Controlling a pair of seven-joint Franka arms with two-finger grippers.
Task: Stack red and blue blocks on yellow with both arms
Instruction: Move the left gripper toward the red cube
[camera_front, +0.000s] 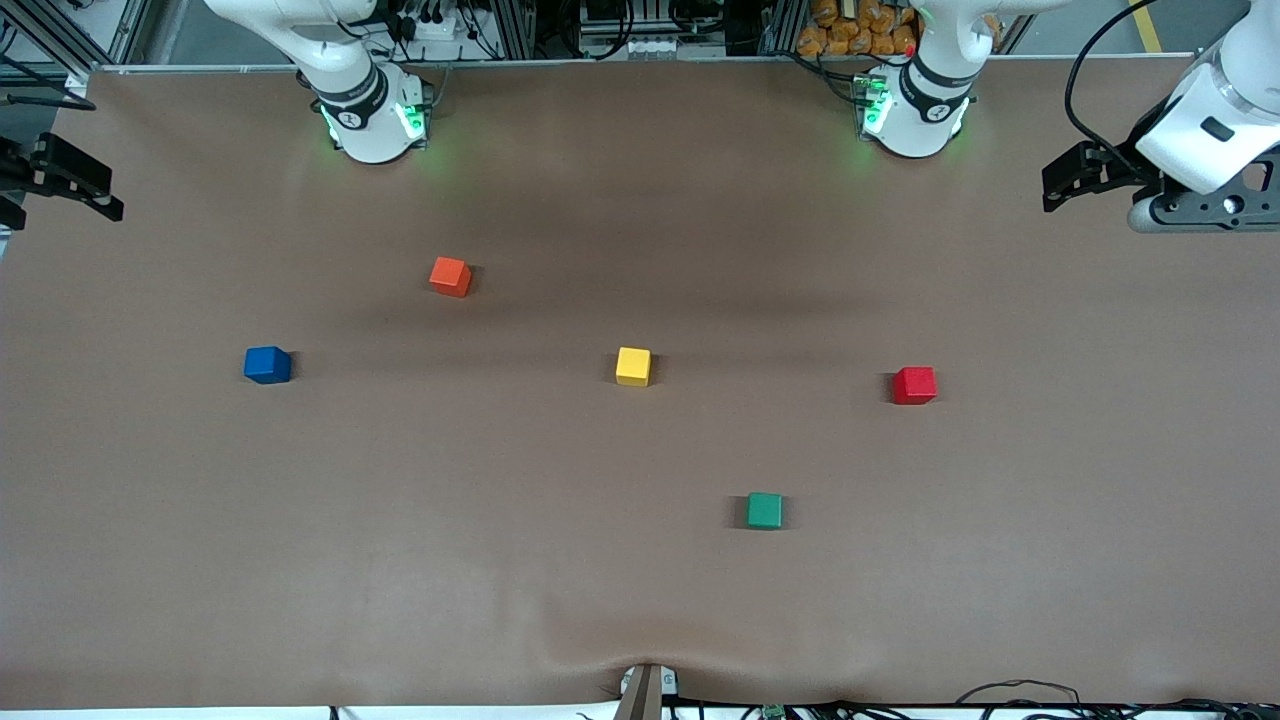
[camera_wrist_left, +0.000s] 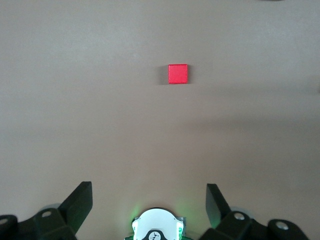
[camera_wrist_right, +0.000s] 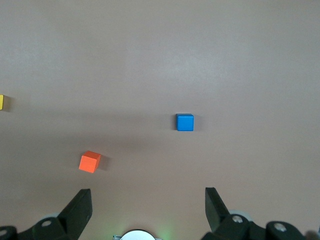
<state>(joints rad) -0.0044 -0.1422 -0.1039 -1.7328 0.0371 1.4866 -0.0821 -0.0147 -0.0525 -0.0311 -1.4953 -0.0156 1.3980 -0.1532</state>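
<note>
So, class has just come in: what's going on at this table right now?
Nothing is being handled yet. Five cubes sit apart on the brown table: the yellow cube mid-table, the blue cube toward the right arm's end, the red cube toward the left arm's end, plus an orange cube and a green cube. The left gripper and right gripper wait open and empty above the table's ends.

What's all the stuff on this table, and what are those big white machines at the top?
Red cube: one, red, toward the left arm's end of the table.
Blue cube: one, deep blue, toward the right arm's end.
Yellow cube: one, bright yellow, mid-table between the red and blue ones.
Orange cube: one, orange, farther from the front camera than the blue cube.
Green cube: one, green, nearest the front camera.
Table: one, brown covering.
Left gripper: one, black, open, empty, over the table's edge.
Right gripper: one, black, open, empty, over the table's edge.
</note>
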